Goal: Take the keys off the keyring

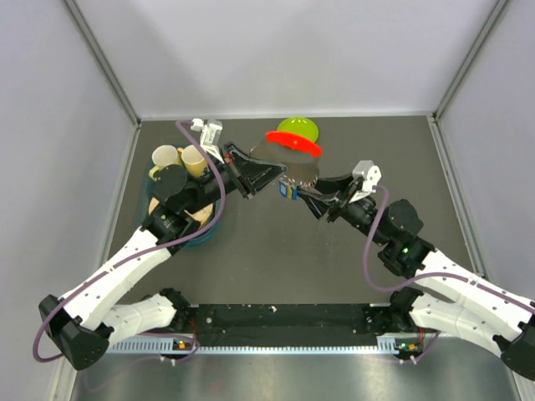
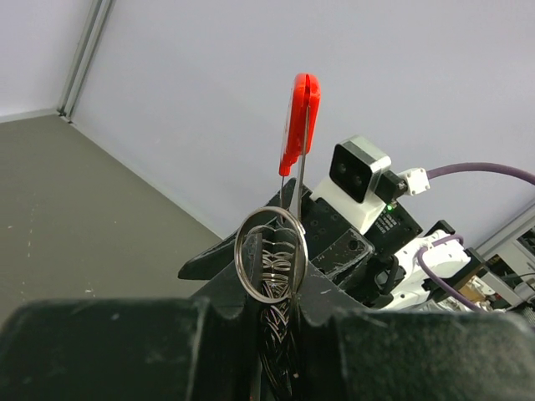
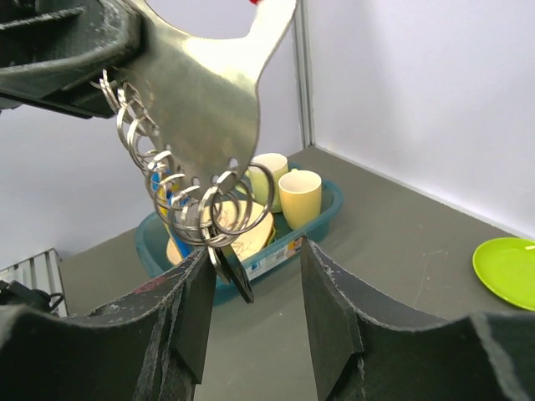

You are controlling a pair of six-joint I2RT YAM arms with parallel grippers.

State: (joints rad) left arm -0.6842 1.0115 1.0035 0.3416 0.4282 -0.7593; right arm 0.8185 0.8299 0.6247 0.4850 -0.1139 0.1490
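Observation:
My left gripper (image 1: 274, 174) is shut on a flat silver plate (image 1: 303, 170) with a red handle (image 1: 293, 142) and holds it above the table. Several silver keyrings (image 3: 219, 207) hang from holes along the plate's edge. A dark key (image 3: 236, 274) and a blue tag (image 3: 174, 200) hang from the rings; the blue tag also shows in the top view (image 1: 287, 190). In the left wrist view the plate is edge-on with a ring (image 2: 269, 255) at my closed left gripper (image 2: 280, 291) and the red handle (image 2: 298, 121) above. My right gripper (image 3: 255, 309) is open just below the rings, the left finger (image 3: 196, 305) next to the dark key.
A teal basin (image 3: 322, 213) with yellow cups (image 3: 299, 196) stands at the left of the table (image 1: 180, 159). A lime-green dish (image 1: 298, 128) lies at the back, and also shows in the right wrist view (image 3: 506, 267). Grey walls enclose the table.

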